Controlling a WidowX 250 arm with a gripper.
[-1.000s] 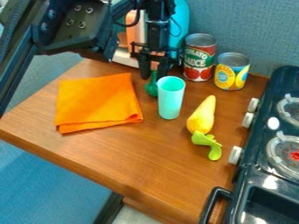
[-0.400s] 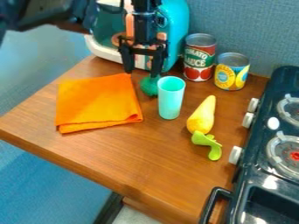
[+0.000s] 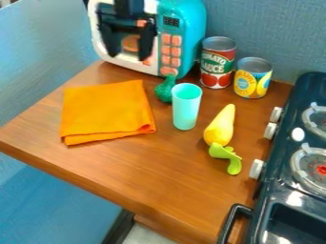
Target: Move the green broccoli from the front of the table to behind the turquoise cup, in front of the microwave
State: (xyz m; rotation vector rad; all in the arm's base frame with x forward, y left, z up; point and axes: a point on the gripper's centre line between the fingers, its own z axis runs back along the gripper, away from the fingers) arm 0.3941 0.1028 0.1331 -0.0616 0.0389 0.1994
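the hand point(image 3: 129, 55) hangs spread and empty before the turquoise toy microwave point(image 3: 189, 24).

Behind my jaws, the microwave point(image 3: 186, 19) looks like smooth plastic; below them, matt cloth point(image 3: 105, 112) lies on the bench point(image 3: 153, 176), smooth wood with a soft sheen. Right of them, I see shiny metal on the cans' tops point(image 3: 255, 65) and a glossy stove point(image 3: 270, 188).

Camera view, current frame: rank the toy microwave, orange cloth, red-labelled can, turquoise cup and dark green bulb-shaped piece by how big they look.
1. Toy microwave, though cut off at the top
2. Orange cloth
3. Red-labelled can
4. Turquoise cup
5. Dark green bulb-shaped piece
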